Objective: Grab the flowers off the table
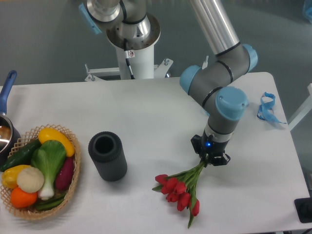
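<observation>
Gripper (pixel 208 160) low over the table (pixel 146 112), right of centre, fingers pressed together on the stem end of the flowers (pixel 181 189). Stems fanning down and to the left from the pinch point, red heads bunched near the front edge, one stem trailing lowest toward the front. Hard to tell whether the blooms touch the white surface or sit just off it; faint shadow right beneath them. Arm reaching down from above, grey links with blue joint caps, a small blue light showing at the wrist just over the fingers. Dark cylinder (pixel 107 155) upright, open end up, left of the flowers and well apart from them. Wicker basket (pixel 73 183) at the front left, holding a yellow pepper (pixel 57 139), a leafy green vegetable with a white bulb (pixel 48 164), a pale round item, an orange, a purple piece and dark green cucumbers. Pot with blue handle (pixel 7 92) cut off at the left edge, behind the basket. Blue ribbon (pixel 267 107) lying near the right edge, well apart from the gripper. White robot base (pixel 135 53) behind the far edge.
</observation>
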Robot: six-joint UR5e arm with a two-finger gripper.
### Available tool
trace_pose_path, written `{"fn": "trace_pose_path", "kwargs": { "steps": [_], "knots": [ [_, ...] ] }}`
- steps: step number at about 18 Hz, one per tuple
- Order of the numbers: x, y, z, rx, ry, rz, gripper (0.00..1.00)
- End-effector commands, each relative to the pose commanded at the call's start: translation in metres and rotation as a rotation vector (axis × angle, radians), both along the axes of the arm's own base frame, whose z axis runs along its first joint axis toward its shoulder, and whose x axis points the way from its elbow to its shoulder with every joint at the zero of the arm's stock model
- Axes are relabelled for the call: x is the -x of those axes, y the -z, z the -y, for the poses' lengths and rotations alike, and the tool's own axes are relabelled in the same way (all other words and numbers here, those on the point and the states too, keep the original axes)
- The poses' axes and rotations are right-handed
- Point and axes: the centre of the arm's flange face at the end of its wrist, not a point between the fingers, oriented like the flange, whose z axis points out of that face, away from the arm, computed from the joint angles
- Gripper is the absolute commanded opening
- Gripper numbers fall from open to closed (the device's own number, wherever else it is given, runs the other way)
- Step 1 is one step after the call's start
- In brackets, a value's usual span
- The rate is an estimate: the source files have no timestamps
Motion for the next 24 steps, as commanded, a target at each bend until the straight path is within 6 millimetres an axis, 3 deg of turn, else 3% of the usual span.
{"fn": "trace_pose_path", "kwargs": {
  "steps": [8, 11, 18, 24],
  "knots": [
    [-0.03, -0.11, -0.013, -0.384, -0.03, 0.093, 0.1],
    [-0.044, -0.138, -0.01, -0.527, -0.006, 0.162, 0.1],
    [-0.03, -0.158, 0.005, -0.626, -0.008, 0.185, 0.1],
    [-0.024, -0.161, 0.01, -0.65, -0.01, 0.19, 0.1]
  ]
}}
